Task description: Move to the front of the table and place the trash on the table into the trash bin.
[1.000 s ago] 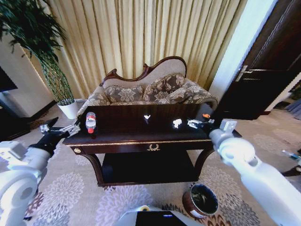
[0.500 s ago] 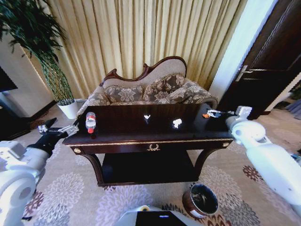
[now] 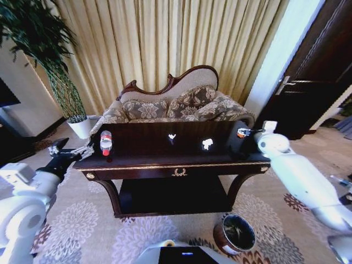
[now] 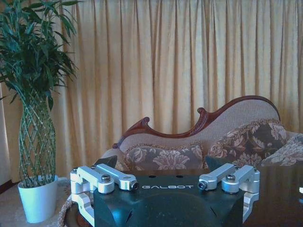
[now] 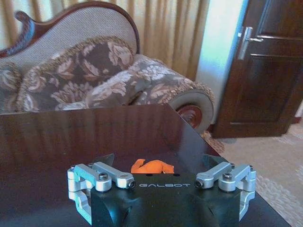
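Observation:
The dark glossy table (image 3: 144, 158) stands in front of me. On its left end a clear bottle (image 3: 106, 142) with a red cap lies on its side. Two white scraps (image 3: 172, 136) (image 3: 207, 143) lie near the middle, and an orange scrap (image 3: 241, 133) lies at the right end. My left gripper (image 3: 74, 152) hovers open just off the table's left end, a short way from the bottle. My right gripper (image 3: 246, 132) is open over the right end, and in the right wrist view the orange scrap (image 5: 151, 166) lies between its spread fingers (image 5: 105, 160). The trash bin (image 3: 235, 234) stands on the carpet at the lower right.
A floral sofa (image 3: 176, 104) sits right behind the table, with curtains beyond it. A white plant pot (image 3: 82, 127) with a tall plant stands at the back left. A dark door (image 3: 313, 82) is on the right. Patterned carpet surrounds the table.
My right gripper has left the spot beside the right white scrap and swung to the table's right end, over the orange scrap. The left arm has barely moved.

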### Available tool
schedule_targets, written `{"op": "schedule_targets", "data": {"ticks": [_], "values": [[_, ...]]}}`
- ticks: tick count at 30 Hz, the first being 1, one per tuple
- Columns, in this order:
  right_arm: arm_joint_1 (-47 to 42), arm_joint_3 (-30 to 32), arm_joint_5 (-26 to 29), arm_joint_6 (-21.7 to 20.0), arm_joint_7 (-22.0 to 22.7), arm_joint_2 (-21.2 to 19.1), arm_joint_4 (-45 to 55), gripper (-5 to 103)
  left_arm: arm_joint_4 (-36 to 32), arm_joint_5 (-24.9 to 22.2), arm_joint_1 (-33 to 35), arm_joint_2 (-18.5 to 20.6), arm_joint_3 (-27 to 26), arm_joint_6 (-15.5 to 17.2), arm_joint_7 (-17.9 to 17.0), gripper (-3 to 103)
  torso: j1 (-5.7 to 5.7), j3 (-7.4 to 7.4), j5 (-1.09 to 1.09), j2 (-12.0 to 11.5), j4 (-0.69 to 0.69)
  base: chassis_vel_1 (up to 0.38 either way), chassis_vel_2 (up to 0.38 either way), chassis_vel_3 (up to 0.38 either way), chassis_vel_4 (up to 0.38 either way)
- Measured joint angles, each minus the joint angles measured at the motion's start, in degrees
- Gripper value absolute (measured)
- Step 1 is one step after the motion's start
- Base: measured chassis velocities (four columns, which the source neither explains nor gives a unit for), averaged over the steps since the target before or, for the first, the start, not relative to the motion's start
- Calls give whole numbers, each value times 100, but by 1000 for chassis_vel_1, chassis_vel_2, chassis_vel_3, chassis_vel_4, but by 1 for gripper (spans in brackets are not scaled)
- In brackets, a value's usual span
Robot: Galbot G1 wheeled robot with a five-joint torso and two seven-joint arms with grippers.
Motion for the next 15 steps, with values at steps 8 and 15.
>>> {"op": "schedule_targets", "data": {"ticks": [8,15], "values": [[266,-163,-48,-187,169,180,-284,100,56,3,-66,-8,34,-2,7,100,0,-1,1,0,-1,0,0,0,0],[374,-212,-102,-243,187,237,-450,100,79,0,-123,12,58,0,9,100,0,0,0,0,-1,0,0,0,0]]}}
